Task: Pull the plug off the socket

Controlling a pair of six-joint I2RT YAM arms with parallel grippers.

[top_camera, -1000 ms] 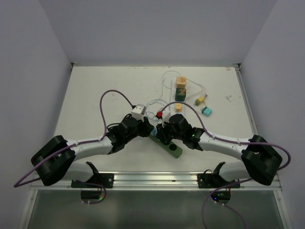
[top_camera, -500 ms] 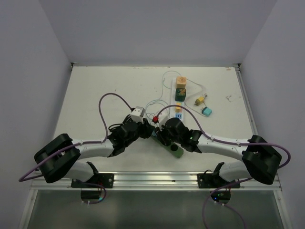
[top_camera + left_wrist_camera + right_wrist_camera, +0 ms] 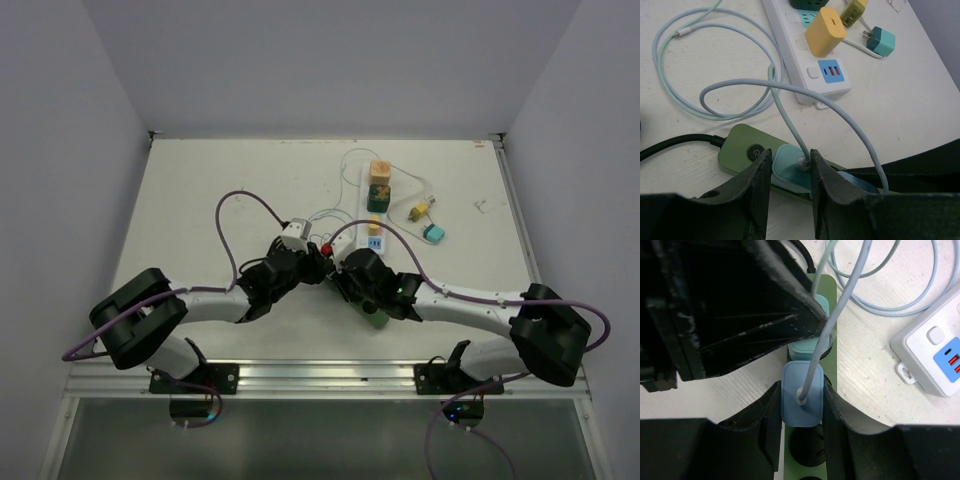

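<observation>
Pulling straight, not rocking, suits the left gripper (image 3: pixel 789 169), clamped on the teal plug (image 3: pixel 785 160) in the green strip (image 3: pixel 742 147) at the table's (image 3: pixel 200 200) six o'clock; the right gripper (image 3: pixel 802 407) clamps the blue plug (image 3: pixel 801 382).

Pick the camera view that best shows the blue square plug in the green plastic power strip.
Right wrist view: the blue square plug sits centred in the right gripper, seated in the green plastic power strip. The left wrist view shows only a sliver behind the left gripper; the top view hides it under the grippers.
</observation>
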